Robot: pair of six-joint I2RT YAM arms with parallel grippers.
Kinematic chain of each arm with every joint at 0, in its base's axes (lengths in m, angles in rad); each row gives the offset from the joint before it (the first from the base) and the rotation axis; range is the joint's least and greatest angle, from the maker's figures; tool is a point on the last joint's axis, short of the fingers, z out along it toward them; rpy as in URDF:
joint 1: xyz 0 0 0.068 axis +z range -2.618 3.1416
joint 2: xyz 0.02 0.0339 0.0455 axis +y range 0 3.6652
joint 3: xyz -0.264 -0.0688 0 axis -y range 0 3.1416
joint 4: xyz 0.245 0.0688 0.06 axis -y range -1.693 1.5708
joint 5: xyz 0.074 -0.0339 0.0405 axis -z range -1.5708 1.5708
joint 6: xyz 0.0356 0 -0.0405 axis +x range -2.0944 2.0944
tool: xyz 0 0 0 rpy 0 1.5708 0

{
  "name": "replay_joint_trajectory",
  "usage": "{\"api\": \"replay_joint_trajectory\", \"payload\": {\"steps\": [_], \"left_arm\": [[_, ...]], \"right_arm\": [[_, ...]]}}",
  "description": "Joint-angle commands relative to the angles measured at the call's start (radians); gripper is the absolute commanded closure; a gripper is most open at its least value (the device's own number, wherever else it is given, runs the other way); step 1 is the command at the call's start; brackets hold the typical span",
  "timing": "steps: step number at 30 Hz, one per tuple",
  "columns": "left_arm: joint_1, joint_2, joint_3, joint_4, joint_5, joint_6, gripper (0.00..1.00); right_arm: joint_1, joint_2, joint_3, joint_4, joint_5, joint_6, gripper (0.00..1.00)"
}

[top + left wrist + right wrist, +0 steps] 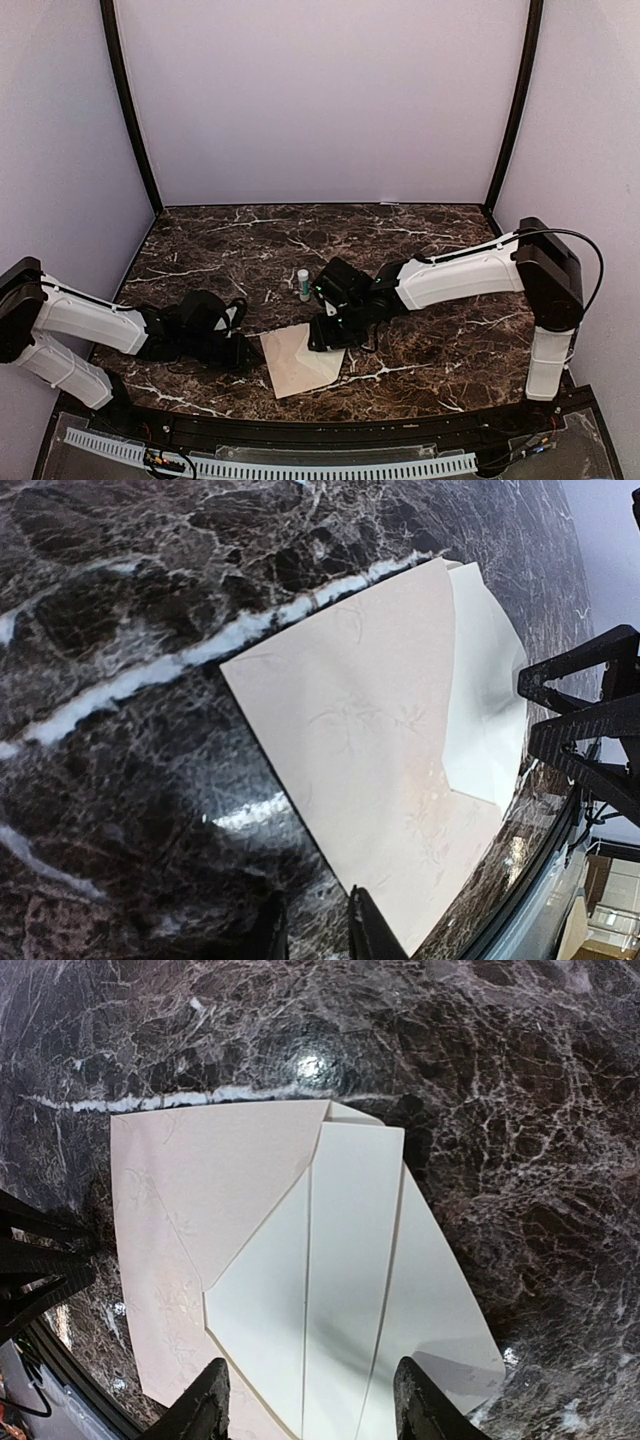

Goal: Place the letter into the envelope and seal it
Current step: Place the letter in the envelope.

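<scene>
The letter (190, 1190) and envelope (430, 1290) overlap beneath the right claw (312, 1385), its fingers spread wide and empty; whether the sheet sits inside is unclear. The left claw (312, 915), mostly cut off, shows narrowly parted fingertips beside the envelope's edge.

Envelope (200, 1180) lying on the table (450, 350) at its near middle, letter (350, 1290) overlapping the envelope's right part, small tube (303, 285) standing just behind both, left gripper (252, 348) sitting beside their left edge, right gripper (330, 340) hanging over the envelope.
</scene>
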Motion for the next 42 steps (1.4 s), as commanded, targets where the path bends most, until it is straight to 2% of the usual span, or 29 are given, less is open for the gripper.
{"api": "replay_joint_trajectory", "payload": {"steps": [1,26,36,42], "left_arm": [[0.0,0.041,0.026,0.036,0.041,0.009,0.8],[0.0,0.147,0.038,0.099,0.07,0.015,0.84],[-0.001,0.128,0.033,0.063,0.042,0.017,0.85],[0.0,0.117,0.028,0.039,0.017,0.014,0.87]], "right_arm": [[-0.001,0.012,-0.015,0.028,-0.013,0.012,0.47],[0.011,0.085,0.035,0.064,-0.083,0.016,0.48],[0.016,0.058,0.027,0.032,-0.049,0.023,0.47],[-0.013,-0.01,-0.083,0.173,-0.158,0.063,0.49]]}}
